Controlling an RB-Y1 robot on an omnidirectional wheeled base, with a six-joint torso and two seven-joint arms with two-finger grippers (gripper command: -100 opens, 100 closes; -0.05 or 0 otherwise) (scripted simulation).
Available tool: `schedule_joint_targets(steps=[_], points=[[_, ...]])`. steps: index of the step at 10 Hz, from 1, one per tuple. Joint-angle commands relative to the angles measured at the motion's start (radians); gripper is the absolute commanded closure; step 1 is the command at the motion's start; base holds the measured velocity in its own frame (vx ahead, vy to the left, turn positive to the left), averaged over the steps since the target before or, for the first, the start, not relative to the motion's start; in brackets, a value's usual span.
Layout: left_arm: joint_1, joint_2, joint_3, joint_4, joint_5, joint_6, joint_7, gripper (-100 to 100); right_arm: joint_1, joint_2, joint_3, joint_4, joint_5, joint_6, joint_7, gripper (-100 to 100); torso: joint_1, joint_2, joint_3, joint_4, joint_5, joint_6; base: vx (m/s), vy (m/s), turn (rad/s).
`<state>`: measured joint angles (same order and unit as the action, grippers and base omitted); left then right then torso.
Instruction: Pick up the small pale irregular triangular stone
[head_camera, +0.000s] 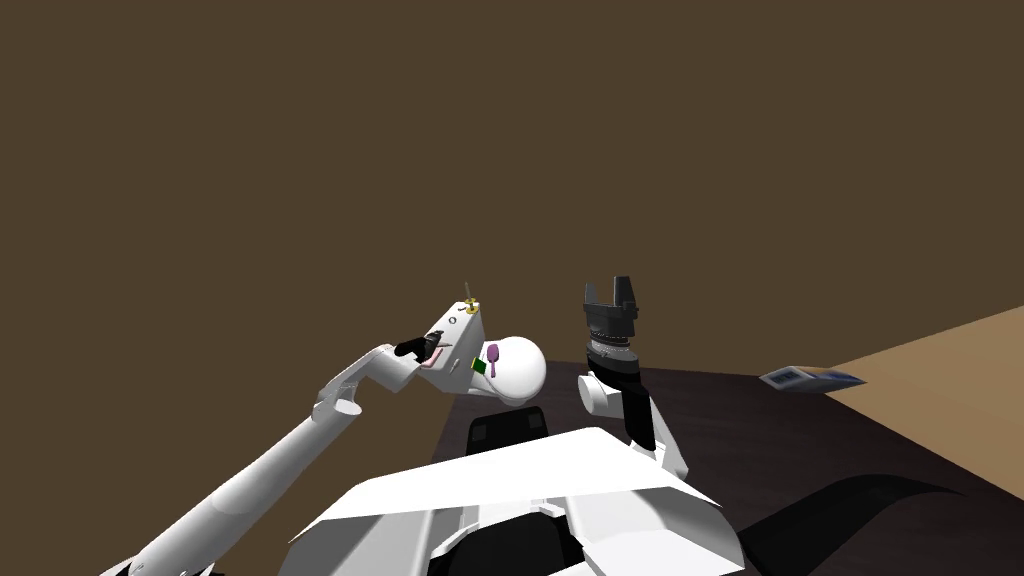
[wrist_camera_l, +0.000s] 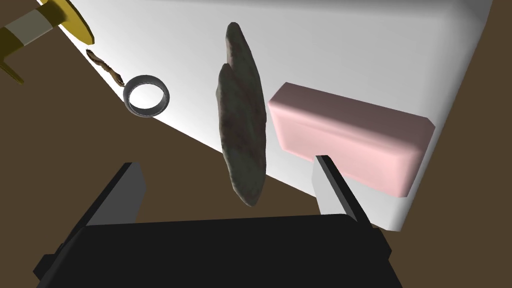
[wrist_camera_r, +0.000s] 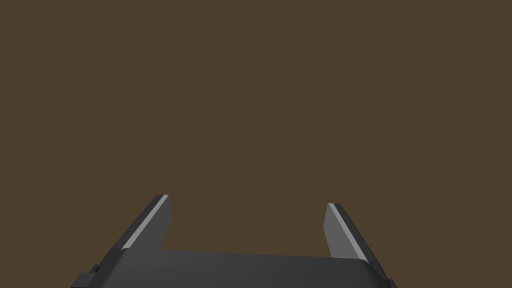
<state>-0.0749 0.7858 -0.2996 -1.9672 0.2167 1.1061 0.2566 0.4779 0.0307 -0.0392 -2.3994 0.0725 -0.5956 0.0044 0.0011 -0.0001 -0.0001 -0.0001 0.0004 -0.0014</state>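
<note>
One edge-on stone (wrist_camera_l: 241, 125) between left jaws

White left arm (head_camera: 260, 468), dark-jointed right arm (head_camera: 640, 410), grey blade jaws

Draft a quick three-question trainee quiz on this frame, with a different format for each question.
1. True or false: the left gripper is shut on the stone.
2. Which thing lies across the stone from the grey ring? A) pink block B) blue mug C) green bottle
3. Fill in: the right gripper is ____ (open or shut).
Key: 1 false, it is open, with the stone between its blades, untouched; 2 A; 3 open.
</note>
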Motion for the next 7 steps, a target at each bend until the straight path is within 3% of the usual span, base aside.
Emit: schedule_joint_targets(steps=[1, 2, 3, 6, 7], points=[[0.003, 0.032, -0.028, -0.011, -0.012, 0.000, 0.050, -100, 0.000, 0.000, 0.000, 0.000, 0.000, 0.000, 0.000, 0, 0.000, 0.000, 0.000, 0.000, 0.000, 0.000, 0.002, 0.018, -0.104], [0.003, 0.032, -0.028, -0.011, -0.012, 0.000, 0.062, -100, 0.000, 0.000, 0.000, 0.000, 0.000, 0.000, 0.000, 0, 0.000, 0.000, 0.000, 0.000, 0.000, 0.000, 0.004, 0.019, -0.053], [0.005, 0.060, -0.052, -0.019, -0.023, -0.001, 0.099, -100, 0.000, 0.000, 0.000, 0.000, 0.000, 0.000, 0.000, 0, 0.000, 0.000, 0.000, 0.000, 0.000, 0.000, 0.010, 0.021, -0.106], [0.007, 0.087, -0.077, -0.027, -0.034, -0.002, 0.162, -100, 0.000, 0.000, 0.000, 0.000, 0.000, 0.000, 0.000, 0, 0.000, 0.000, 0.000, 0.000, 0.000, 0.000, 0.006, 0.023, -0.060], [0.009, 0.115, -0.101, -0.036, -0.044, -0.004, 0.198, -100, 0.000, 0.000, 0.000, 0.000, 0.000, 0.000, 0.000, 0, 0.000, 0.000, 0.000, 0.000, 0.000, 0.000, 0.004, 0.019, -0.111]])
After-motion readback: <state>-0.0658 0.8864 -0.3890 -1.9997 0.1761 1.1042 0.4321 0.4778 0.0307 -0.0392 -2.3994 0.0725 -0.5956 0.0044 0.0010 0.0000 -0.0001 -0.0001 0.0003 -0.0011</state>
